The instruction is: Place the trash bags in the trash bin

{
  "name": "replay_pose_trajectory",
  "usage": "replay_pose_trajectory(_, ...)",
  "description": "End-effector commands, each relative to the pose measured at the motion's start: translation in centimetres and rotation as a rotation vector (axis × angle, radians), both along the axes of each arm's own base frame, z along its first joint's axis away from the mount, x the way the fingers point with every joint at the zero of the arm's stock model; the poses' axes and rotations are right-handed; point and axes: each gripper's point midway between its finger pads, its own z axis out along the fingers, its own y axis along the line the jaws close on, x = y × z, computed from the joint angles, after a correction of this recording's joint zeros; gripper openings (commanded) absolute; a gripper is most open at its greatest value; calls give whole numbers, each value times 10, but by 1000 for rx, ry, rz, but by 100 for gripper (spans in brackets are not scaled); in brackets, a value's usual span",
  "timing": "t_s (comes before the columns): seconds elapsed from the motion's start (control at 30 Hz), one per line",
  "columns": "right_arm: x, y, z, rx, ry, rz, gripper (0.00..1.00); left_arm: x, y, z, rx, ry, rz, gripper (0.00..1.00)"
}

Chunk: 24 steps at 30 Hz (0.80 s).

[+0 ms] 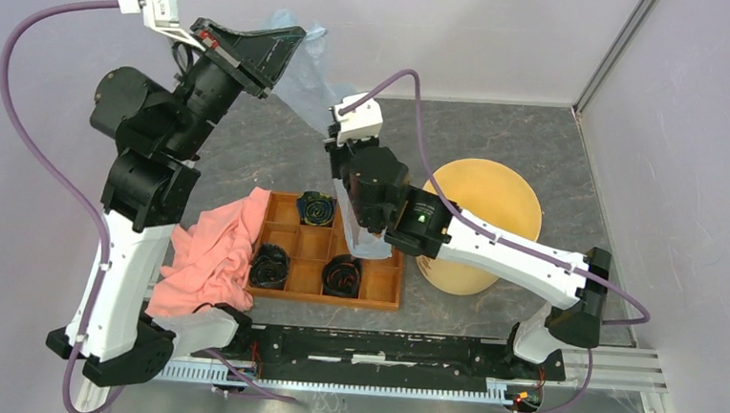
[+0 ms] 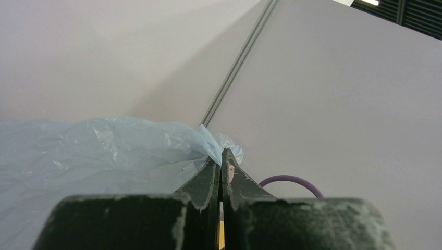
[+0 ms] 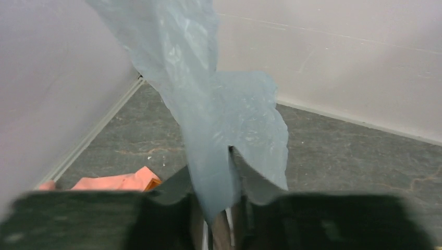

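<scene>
The pale-blue trash bag point(image 1: 304, 73) is stretched in the air between my two grippers. My left gripper point(image 1: 298, 36) is raised high at the back and is shut on the bag's upper corner point(image 2: 156, 148), its fingertips point(image 2: 223, 159) pressed together. My right gripper point(image 1: 342, 172) is lower, above the tray's far edge, and is closing on the bag's film point(image 3: 219, 114), which runs between its fingers point(image 3: 250, 174). The bag's tail point(image 1: 364, 237) hangs below it over the tray. The yellow-tan trash bin point(image 1: 457, 274) stands upright to the right, partly covered by the right arm.
An orange-brown compartment tray point(image 1: 336, 301) with three dark rolled items lies at centre. A salmon-pink cloth point(image 1: 210, 254) is draped over its left edge and also shows in the right wrist view point(image 3: 112, 182). Walls enclose the back and both sides.
</scene>
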Motion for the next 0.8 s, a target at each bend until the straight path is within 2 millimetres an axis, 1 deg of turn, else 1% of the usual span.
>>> replay_pose_trajectory(0.0,4,-29,41,143,-74,29,17,-19,9,13,-17,-41,1,2)
replay_pose_trajectory(0.1,1,-30,55,164,-111,110,2,-29,6,14,-9,-54,-39,2)
replay_pose_trajectory(0.13,0,-34,62,175,-118,116,1,-33,2,14,1,-63,-66,2)
replay_pose_trajectory(0.2,0,-44,71,200,-123,109,1,-45,-9,12,32,-91,-150,2)
replay_pose_trajectory(0.27,6,-57,79,243,-106,100,1,-59,-19,6,60,-111,-244,2)
replay_pose_trajectory(0.4,20,-93,102,371,-94,100,1,-91,-42,-18,59,-96,-497,2)
replay_pose_trajectory(0.47,19,-105,118,410,-119,113,1,-108,-49,-28,6,-87,-626,2)
replay_pose_trajectory(0.5,19,-108,123,419,-126,112,1,-113,-51,-33,-16,-78,-663,2)
replay_pose_trajectory(0.57,21,-114,130,424,-133,116,1,-116,-55,-43,-49,-55,-689,2)
replay_pose_trajectory(0.63,24,-121,131,429,-135,112,1,-119,-64,-52,-67,-27,-707,2)
replay_pose_trajectory(0.7,24,-124,136,437,-139,137,1,-127,-82,-58,-79,-4,-749,2)
replay_pose_trajectory(0.77,18,-124,145,428,-151,191,1,-140,-111,-70,-45,29,-801,2)
